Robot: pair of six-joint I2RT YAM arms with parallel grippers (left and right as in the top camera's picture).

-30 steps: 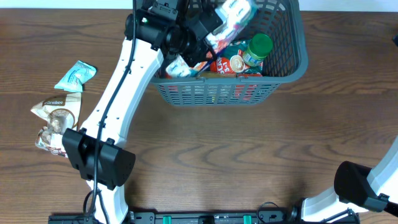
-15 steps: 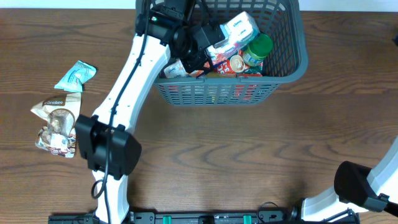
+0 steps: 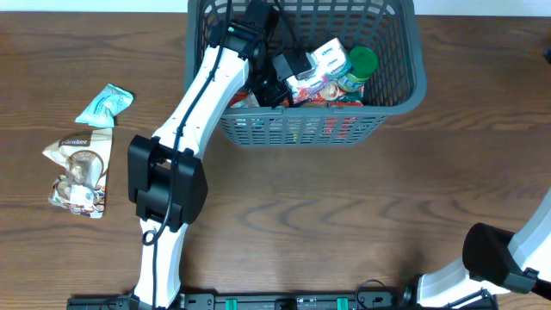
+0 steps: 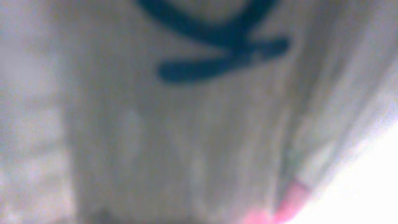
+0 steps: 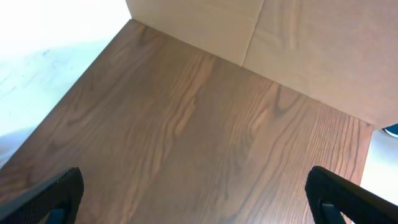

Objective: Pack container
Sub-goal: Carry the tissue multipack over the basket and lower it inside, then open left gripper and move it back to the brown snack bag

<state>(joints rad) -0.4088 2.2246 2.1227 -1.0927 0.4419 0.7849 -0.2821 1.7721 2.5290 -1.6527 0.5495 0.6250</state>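
The container (image 3: 303, 129), a dark grey lattice basket, stands at the back centre of the table in the overhead view. It holds a green-lidded can (image 3: 362, 61) and red packets (image 3: 331, 89). My left gripper (image 3: 288, 71) reaches inside the basket, shut on a white snack packet (image 3: 325, 62) that lies low on the contents. The left wrist view is filled by the blurred white packet (image 4: 186, 124). My right gripper (image 5: 198, 193) is open and empty over bare wood; it does not show in the overhead view.
A teal packet (image 3: 105, 105) and brown snack packets (image 3: 79, 168) lie on the table at the left. The right arm's base (image 3: 504, 258) is at the bottom right corner. A cardboard wall (image 5: 298, 43) stands beyond the table edge in the right wrist view.
My left gripper has moved down and right into the basket with the white packet, which now rests lower among the contents. The right arm has not moved.
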